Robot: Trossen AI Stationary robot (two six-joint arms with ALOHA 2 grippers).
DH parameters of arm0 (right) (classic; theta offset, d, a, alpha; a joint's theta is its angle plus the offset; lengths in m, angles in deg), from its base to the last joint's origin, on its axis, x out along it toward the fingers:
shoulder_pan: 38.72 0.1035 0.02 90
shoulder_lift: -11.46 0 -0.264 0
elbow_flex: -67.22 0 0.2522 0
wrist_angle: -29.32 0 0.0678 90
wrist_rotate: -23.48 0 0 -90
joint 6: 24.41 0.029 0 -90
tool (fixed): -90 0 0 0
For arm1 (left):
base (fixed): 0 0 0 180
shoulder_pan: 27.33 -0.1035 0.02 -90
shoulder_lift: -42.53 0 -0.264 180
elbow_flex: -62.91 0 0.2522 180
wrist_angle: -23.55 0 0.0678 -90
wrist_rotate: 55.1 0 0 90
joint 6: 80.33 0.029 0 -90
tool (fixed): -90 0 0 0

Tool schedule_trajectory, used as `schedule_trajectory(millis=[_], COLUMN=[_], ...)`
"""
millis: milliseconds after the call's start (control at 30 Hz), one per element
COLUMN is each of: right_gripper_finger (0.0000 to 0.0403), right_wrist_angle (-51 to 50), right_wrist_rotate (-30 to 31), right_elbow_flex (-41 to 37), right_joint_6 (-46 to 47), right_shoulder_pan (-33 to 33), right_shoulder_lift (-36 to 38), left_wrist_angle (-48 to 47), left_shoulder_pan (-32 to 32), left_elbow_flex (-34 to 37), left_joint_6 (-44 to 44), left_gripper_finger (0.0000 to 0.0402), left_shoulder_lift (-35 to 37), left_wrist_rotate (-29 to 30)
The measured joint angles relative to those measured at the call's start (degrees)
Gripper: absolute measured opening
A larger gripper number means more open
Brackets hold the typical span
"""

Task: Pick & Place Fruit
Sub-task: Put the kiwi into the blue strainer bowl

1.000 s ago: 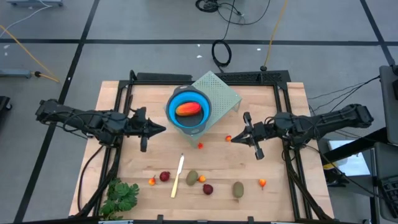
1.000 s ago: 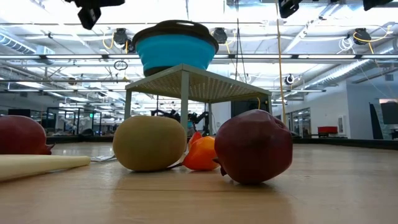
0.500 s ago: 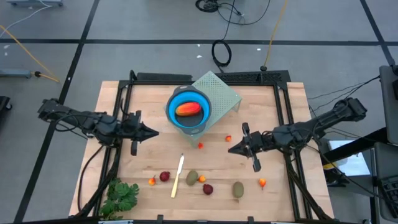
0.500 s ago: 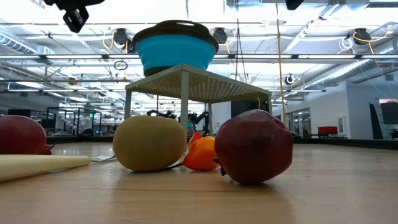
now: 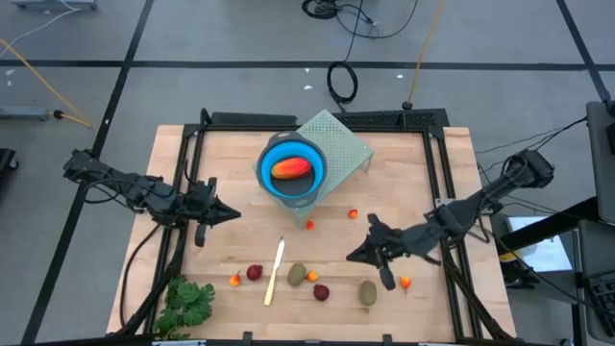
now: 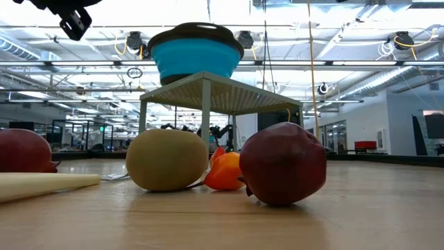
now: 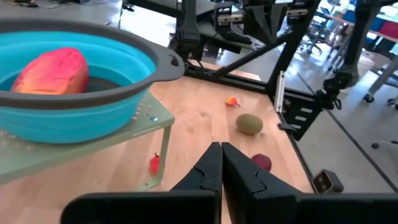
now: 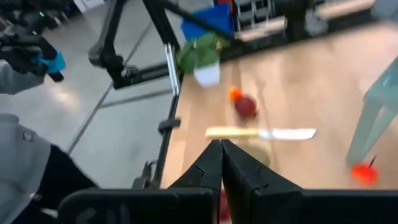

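Right gripper high over the front of the table, fingers pressed together; loose fruit lies just past its tip.

Right gripper (image 5: 354, 256) is empty, both fingers meeting at a point in the right wrist view (image 8: 221, 163). A brown-green oval (image 5: 368, 291) lies near it at about 5 o'clock, a tiny orange bit (image 5: 405, 283) at 4 o'clock, a dark red ball (image 5: 321, 291) at 7 o'clock, a second oval (image 5: 297, 275) at 8 o'clock. A small red bit (image 5: 353, 214) sits at 12 o'clock. Left gripper (image 5: 233, 213) waits at the table's left, fingers also closed to a point (image 7: 221, 168), empty. The orange-red oblong (image 5: 291, 168) lies inside the blue bowl (image 5: 268, 158) on the pale stand (image 5: 348, 144).
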Motion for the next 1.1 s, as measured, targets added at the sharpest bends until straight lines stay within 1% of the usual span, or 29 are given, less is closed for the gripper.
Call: schedule_trajectory(millis=[167,267,333,467,667,800,967,1100], right_gripper_finger=[0.0,0.0,0.0,0.0,0.0,0.0,0.0,0.0], right_wrist_angle=[-9.54,-14.18,-15.45,-17.15,-17.87,-18.99,-21.66,-25.54], right_wrist_rotate=[-0.1,-0.18,-0.35,-0.42,-0.47,-0.98,-4.94,-7.65], right_elbow_flex=[6.41,9.71,11.7,14.49,16.51,17.0,17.01,17.04], right_joint_6=[10.01,15.79,19.39,25.68,34.4,39.91,47.22,53.2], right_shoulder_pan=[2.05,3.08,3.41,4.28,5.61,6.46,6.52,6.52], right_shoulder_lift=[-4.73,-7.25,-8.96,-11.3,-13.94,-14.81,-15.14,-15.18], left_wrist_angle=[0.05,0.04,0.0,-1.65,-3.97,-4.98,-5.78,-5.47], left_shoulder_pan=[2.02,3.29,4.08,5.6,7.58,8.69,9.64,9.99], left_elbow_flex=[0.0,0.0,0.0,0.0,0.0,0.0,0.43,2.9], left_joint_6=[1.37,3.3,4.27,5.07,5.85,6.21,6.64,6.02], left_gripper_finger=[0.0011,0.0005,0.0002,0.001,0.0002,0.0011,0.0002,0.0011], left_shoulder_lift=[-0.02,0.26,0.78,1.98,4.04,5.22,6.69,8.53], left_wrist_rotate=[0.02,-0.02,0.0,0.0,0.01,0.03,0.04,0.04])
